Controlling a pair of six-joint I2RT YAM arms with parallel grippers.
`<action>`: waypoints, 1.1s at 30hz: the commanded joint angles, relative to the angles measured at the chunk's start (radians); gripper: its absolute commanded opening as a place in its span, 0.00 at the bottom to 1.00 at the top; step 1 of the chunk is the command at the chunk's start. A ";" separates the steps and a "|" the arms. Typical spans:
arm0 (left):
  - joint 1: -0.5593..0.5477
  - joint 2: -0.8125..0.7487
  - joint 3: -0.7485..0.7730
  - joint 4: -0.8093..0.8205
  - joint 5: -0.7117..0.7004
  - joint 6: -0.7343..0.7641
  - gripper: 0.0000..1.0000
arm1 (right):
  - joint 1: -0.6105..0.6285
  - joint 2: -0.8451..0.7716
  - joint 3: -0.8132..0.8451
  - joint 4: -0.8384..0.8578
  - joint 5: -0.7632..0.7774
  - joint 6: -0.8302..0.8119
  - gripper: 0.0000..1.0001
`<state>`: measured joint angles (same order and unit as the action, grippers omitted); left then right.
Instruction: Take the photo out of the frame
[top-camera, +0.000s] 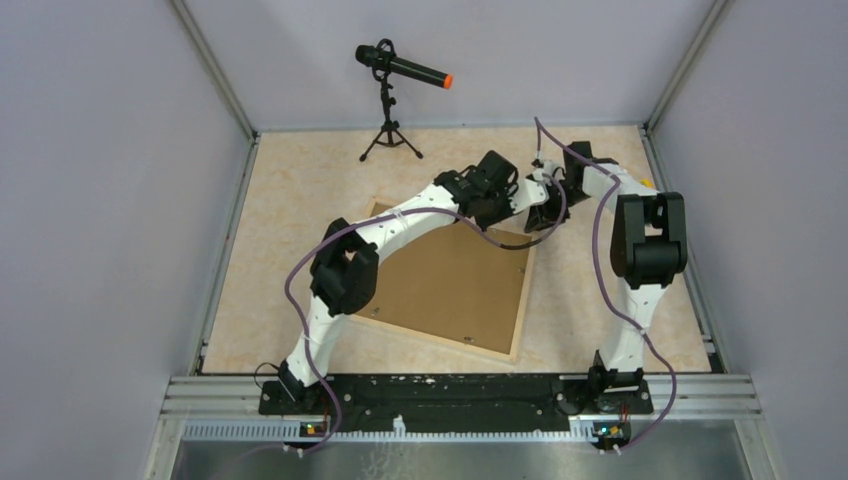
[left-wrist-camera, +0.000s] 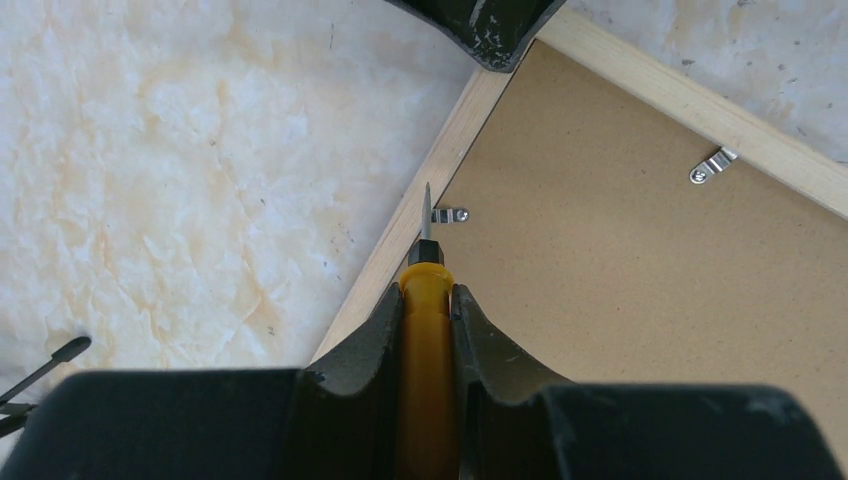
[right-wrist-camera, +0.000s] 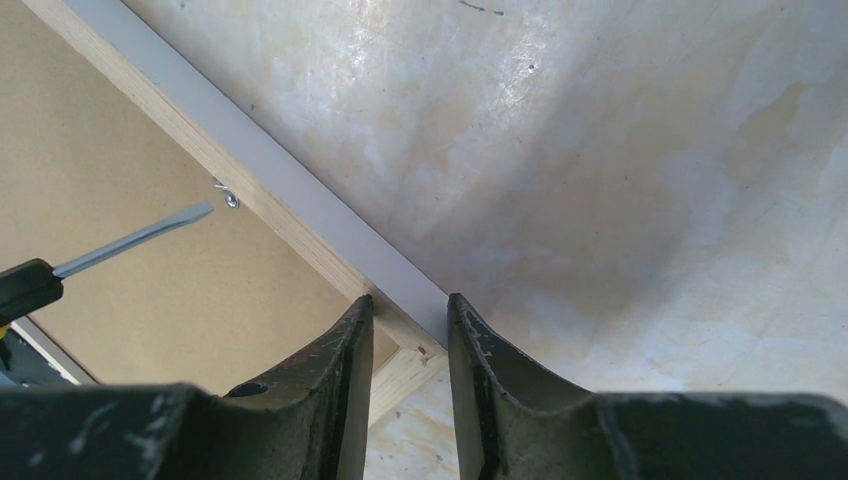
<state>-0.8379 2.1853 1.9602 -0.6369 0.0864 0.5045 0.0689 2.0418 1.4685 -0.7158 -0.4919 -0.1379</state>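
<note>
On my overhead feed the frame (top-camera: 450, 290) lies face down mid-table (top-camera: 290, 220), brown hardboard back up, turned at an angle. My left gripper (left-wrist-camera: 428, 300) reaches over its far side, fingers clenched on a yellow-handled screwdriver (left-wrist-camera: 428, 360). The blade tip sits right at a small metal clip (left-wrist-camera: 452, 214) by the pale wood rail, and a second clip (left-wrist-camera: 712, 166) shows further along the back. To the right, my right gripper (right-wrist-camera: 410, 315) straddles the frame's far corner, one finger on either side of the rail. I cannot tell whether they are pinching it.
</note>
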 joint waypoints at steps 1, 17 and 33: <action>-0.004 0.028 0.049 0.002 0.027 0.013 0.00 | 0.012 0.046 0.005 0.007 0.036 -0.003 0.28; 0.012 0.066 0.038 -0.053 -0.039 0.017 0.00 | 0.012 0.058 0.006 0.005 0.047 -0.010 0.23; 0.018 -0.004 -0.084 -0.133 -0.110 0.123 0.00 | 0.012 0.070 0.020 -0.005 0.056 -0.026 0.18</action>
<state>-0.8246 2.1998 1.8812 -0.7059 0.0307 0.6044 0.0696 2.0548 1.4891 -0.7181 -0.5144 -0.1368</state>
